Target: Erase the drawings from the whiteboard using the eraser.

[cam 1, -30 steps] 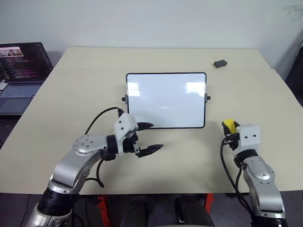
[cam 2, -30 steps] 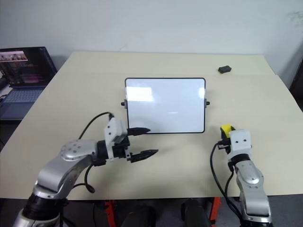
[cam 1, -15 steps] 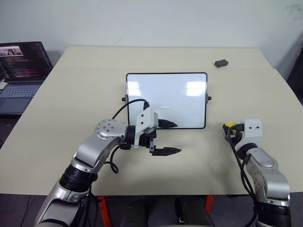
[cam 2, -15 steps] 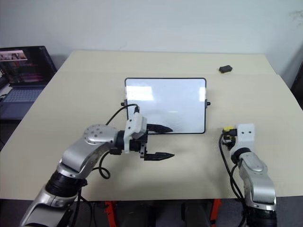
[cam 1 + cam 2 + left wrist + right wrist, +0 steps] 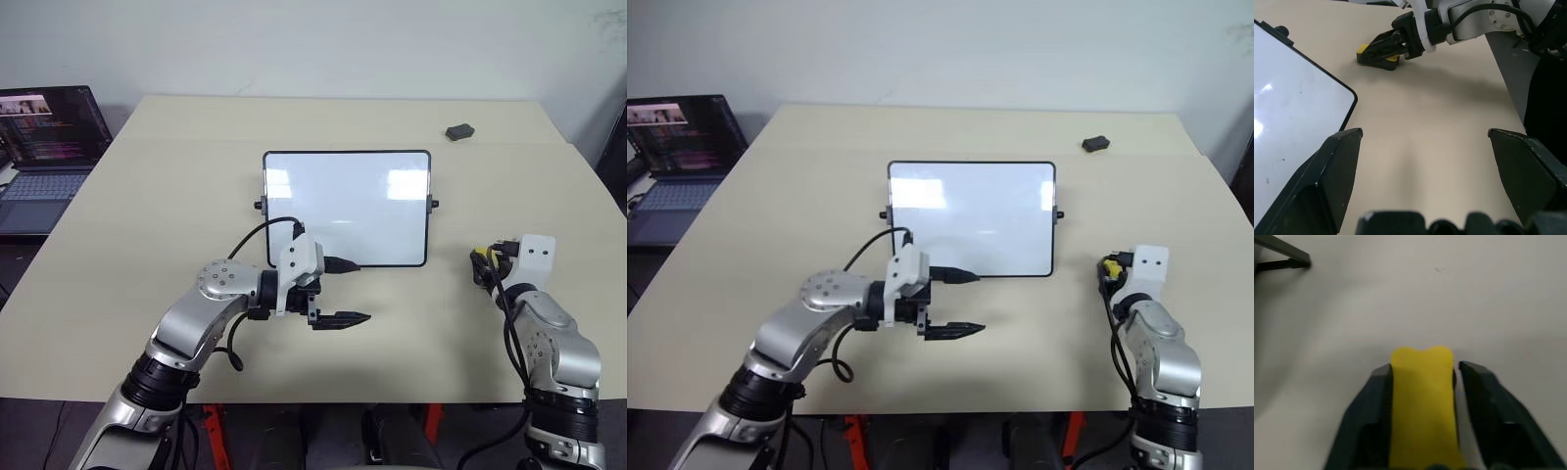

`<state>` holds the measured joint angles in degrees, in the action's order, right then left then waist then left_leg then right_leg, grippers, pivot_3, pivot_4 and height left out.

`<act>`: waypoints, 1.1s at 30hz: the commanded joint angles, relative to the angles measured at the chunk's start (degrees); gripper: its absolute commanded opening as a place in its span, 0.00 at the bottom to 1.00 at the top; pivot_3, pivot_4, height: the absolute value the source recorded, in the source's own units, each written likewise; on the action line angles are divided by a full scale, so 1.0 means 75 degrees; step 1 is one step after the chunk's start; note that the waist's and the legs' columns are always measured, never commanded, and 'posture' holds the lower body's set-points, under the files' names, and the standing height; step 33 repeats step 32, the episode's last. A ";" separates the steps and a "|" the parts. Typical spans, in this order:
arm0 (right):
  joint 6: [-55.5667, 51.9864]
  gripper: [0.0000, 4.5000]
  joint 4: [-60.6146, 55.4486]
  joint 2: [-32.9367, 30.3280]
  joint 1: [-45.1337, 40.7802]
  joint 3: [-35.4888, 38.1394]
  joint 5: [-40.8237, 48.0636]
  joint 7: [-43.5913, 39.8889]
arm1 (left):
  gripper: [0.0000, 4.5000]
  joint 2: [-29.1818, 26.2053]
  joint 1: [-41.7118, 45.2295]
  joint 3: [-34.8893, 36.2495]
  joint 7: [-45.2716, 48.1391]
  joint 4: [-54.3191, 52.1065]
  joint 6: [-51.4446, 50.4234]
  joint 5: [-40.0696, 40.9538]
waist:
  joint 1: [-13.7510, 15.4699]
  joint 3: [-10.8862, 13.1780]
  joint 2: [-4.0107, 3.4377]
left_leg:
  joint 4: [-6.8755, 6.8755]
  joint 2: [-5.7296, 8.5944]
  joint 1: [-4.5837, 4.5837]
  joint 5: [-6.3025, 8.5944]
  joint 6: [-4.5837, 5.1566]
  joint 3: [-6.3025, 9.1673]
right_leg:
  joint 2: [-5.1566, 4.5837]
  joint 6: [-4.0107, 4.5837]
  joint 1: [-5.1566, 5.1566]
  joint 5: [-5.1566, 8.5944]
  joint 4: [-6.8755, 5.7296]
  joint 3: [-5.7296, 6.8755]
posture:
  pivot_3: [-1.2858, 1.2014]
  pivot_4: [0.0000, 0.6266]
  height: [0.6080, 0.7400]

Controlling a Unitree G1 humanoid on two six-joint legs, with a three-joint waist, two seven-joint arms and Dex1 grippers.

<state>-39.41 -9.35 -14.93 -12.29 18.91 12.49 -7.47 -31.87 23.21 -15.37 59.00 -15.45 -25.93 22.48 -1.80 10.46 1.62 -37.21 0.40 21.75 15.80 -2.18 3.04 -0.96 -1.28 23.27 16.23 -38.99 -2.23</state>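
The whiteboard (image 5: 346, 208) stands mid-table; its face reads plain white with glare patches, and the drawings are out of view. My left gripper (image 5: 345, 291) hovers open just in front of the board's lower edge, nothing between its fingers (image 5: 1342, 161). The yellow eraser (image 5: 1422, 406) rests on the table to the right of the board, a little way off its lower right corner (image 5: 1349, 98). My right gripper (image 5: 1378, 53) straddles the eraser (image 5: 1364, 49), one finger against it and a thin pale gap at the other. It looks open around it.
A small dark grey lump (image 5: 457, 130) sits near the table's far right edge. An open laptop (image 5: 44, 147) stands beyond the left edge. Bare beige tabletop (image 5: 421, 323) stretches between the two grippers.
My right hand rolled and sank to the table with the eraser, further right, and its fingers have eased. My left gripper shifted right along the board's lower edge, still open.
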 commanded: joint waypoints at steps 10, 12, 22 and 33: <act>0.3004 0.93 -0.2791 0.0280 0.1812 -0.1074 -0.0208 -0.0812 | 1.00 0.0883 -0.1798 0.2410 -0.2890 -0.1353 -0.0391 0.0546 | 0.0002 -0.0007 -0.0007 | 0.0005 -0.0008 0.0004 0.0001 0.0000 0.0012 | -0.0003 -0.0004 0.0000 0.0003 0.0006 0.0009 | 0.52 0.24 1.00; 0.3625 0.93 -0.2864 0.0492 0.2444 -0.1748 -0.0613 -0.0756 | 1.00 0.1336 -0.2395 0.2837 -0.3859 -0.1686 -0.0250 0.0224 | -0.0009 -0.0019 -0.0004 | 0.0005 -0.0008 0.0002 0.0002 -0.0001 0.0010 | -0.0008 -0.0006 0.0001 0.0004 0.0007 0.0004 | 0.52 0.24 1.00; 0.5665 0.93 -0.1449 0.0636 0.3604 -0.2490 -0.0939 -0.0986 | 1.00 0.2439 -0.4295 0.3572 -0.6353 -0.2204 0.0823 -0.1410 | 0.0027 -0.0030 0.0010 | -0.0042 0.0000 -0.0043 0.0001 -0.0001 0.0008 | -0.0010 -0.0024 -0.0064 0.0005 0.0002 0.0006 | 0.52 0.24 1.00; 0.5400 0.93 -0.0800 0.0748 0.3567 -0.1425 -0.0474 -0.0513 | 1.00 0.2375 -0.4171 0.3454 -0.6298 -0.1745 0.1025 -0.1518 | 0.0039 -0.0029 0.0013 | -0.0039 -0.0001 -0.0115 0.0006 0.0000 0.0009 | -0.0008 -0.0039 -0.0142 0.0021 0.0014 0.0005 | 0.52 0.24 1.00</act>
